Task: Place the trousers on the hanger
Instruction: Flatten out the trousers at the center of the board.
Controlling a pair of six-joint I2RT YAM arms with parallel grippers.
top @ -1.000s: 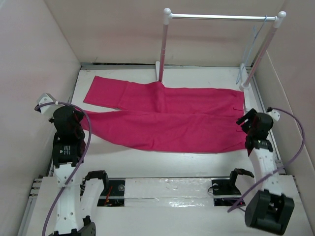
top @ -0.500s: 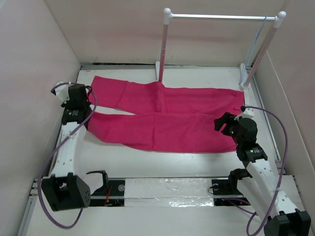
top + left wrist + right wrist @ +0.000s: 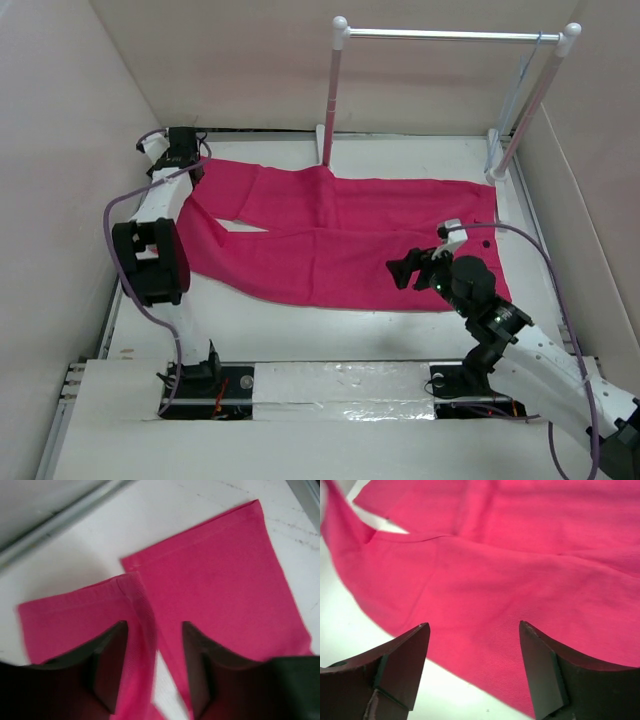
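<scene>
The magenta trousers (image 3: pixel 350 235) lie spread flat across the table, waistband to the right and both legs running left. My left gripper (image 3: pixel 185 148) hovers at the far left corner over the leg ends. In its wrist view the left gripper (image 3: pixel 154 627) is open, and a raised fold of one trouser cuff (image 3: pixel 137 610) lies between the fingers. My right gripper (image 3: pixel 400 270) is open well above the near edge of the trousers (image 3: pixel 520 555), fingertips (image 3: pixel 420 635) apart with nothing held. The thin pale hanger (image 3: pixel 508 105) hangs at the right end of the rack.
A white-poled rack with a silver bar (image 3: pixel 450 36) stands at the back of the table, its left pole (image 3: pixel 330 100) rising just behind the trousers. Pale walls enclose the table on three sides. A metal rail (image 3: pixel 65 517) runs along the far edge.
The left arm swung from the near left to the far left corner, dragging the near leg's end back, and its gripper opened. The right arm moved left from the waistband over the trousers.
</scene>
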